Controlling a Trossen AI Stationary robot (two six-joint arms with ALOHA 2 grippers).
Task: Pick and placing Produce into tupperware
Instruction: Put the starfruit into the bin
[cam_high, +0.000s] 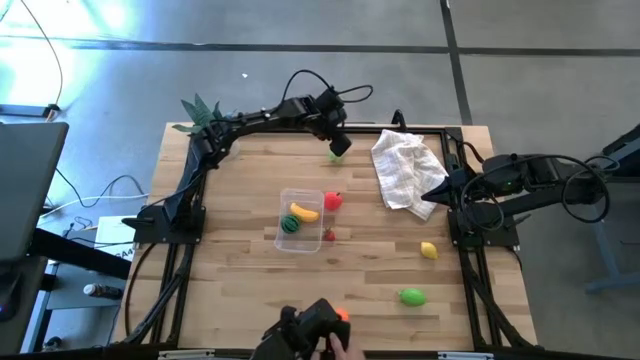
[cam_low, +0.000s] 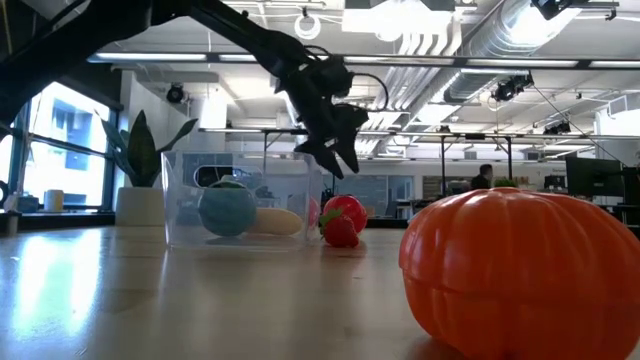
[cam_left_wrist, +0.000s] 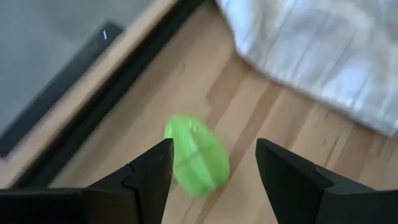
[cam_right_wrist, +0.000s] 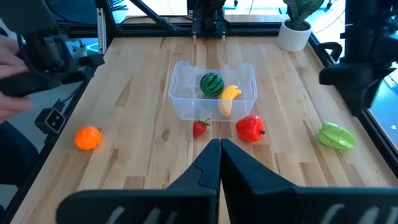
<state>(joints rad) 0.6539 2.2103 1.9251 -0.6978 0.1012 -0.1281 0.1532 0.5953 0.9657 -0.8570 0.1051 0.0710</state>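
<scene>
Beside the white cloth (cam_high: 407, 170), the left gripper (cam_left_wrist: 211, 171), fingers apart, hangs above the light green piece (cam_left_wrist: 196, 155), likely light, hard, slippery; grip its middle.

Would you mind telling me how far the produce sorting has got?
Done: the watermelon and banana lie inside the tupperware. In hand: the left pincer hangs open above a light green piece near the white cloth, not yet gripping it. Left: a red pepper, strawberry, pumpkin, lemon and a second green piece. The right pincer waits shut.
</scene>
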